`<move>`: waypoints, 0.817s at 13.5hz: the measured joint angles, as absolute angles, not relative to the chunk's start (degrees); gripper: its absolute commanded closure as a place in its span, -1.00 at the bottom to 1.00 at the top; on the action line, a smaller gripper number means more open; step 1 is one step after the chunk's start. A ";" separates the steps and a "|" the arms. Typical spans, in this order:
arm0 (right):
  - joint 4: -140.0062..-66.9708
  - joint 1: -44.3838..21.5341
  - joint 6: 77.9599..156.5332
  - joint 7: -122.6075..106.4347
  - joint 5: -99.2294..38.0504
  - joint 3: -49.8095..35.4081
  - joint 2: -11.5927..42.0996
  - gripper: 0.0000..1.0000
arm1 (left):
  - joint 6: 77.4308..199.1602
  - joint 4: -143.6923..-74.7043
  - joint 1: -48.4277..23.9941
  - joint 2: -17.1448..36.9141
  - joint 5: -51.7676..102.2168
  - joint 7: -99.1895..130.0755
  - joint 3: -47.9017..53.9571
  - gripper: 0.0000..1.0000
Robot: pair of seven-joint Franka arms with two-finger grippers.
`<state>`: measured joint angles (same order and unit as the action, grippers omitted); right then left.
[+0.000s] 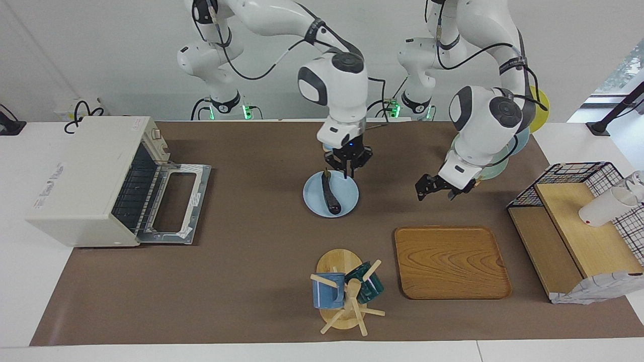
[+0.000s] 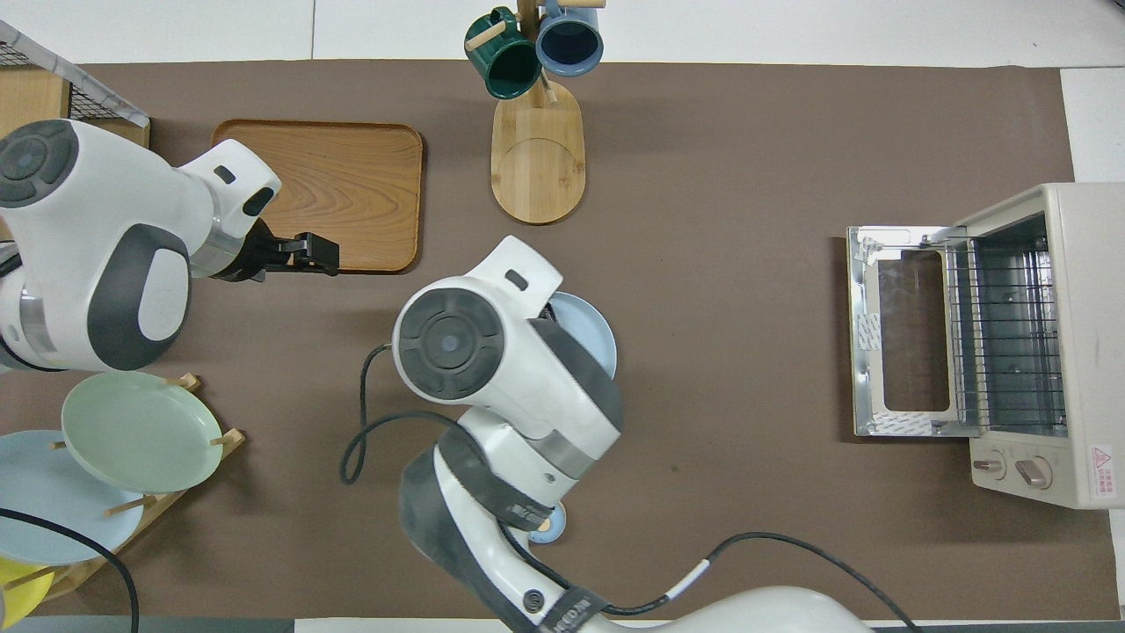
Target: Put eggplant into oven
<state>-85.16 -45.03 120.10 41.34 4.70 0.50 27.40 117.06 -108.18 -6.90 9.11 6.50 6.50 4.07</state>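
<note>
The right gripper hangs over a round pale blue plate, at the rim of it that lies nearer to the robots. Its black fingers point down and stand apart, with the tips well above the plate and the thin stem end of the long, glossy, dark purple eggplant. They do not appear to be touching it yet. The eggplant lies flat on the plate, running from the stem end below the gripper to the blunt end at the plate's rim farther from the robots. The gripper seems poised this way to come down across the narrow part of the eggplant, where two fingers can close around it.

Well apart from this gripper, toward the right arm's end of the table, stands the boxy cream-white toaster oven. Its glass door is dropped flat open, so the wire rack inside is exposed and ready to take the eggplant.

The left gripper is moving through the air at the left arm's end of the table, over bare brown mat beside a rectangular wooden tray. Its fingers are apart.

In the overhead view the right arm's wrist covers the eggplant, the right gripper and most of the pale blue plate, so contact can only be judged from the facing view. The oven is cut off at that view's edge.
</note>
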 measured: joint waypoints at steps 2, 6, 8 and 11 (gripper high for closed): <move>-85.71 -47.31 124.82 43.26 5.88 0.56 31.38 0.45 | 113.74 -105.56 -4.58 9.07 6.49 5.35 4.05 -1.00; -96.18 -47.44 134.93 43.32 5.92 0.85 29.68 0.40 | 103.25 -96.94 -3.24 8.68 3.94 5.15 3.94 -1.00; -99.22 -47.58 136.30 43.32 5.93 0.84 28.17 0.40 | 99.00 -94.08 -3.25 7.37 1.49 5.15 3.95 -1.00; -102.02 -47.62 137.08 43.32 5.93 0.82 26.78 0.40 | 94.33 -93.37 -3.24 3.23 1.08 5.16 3.89 -1.00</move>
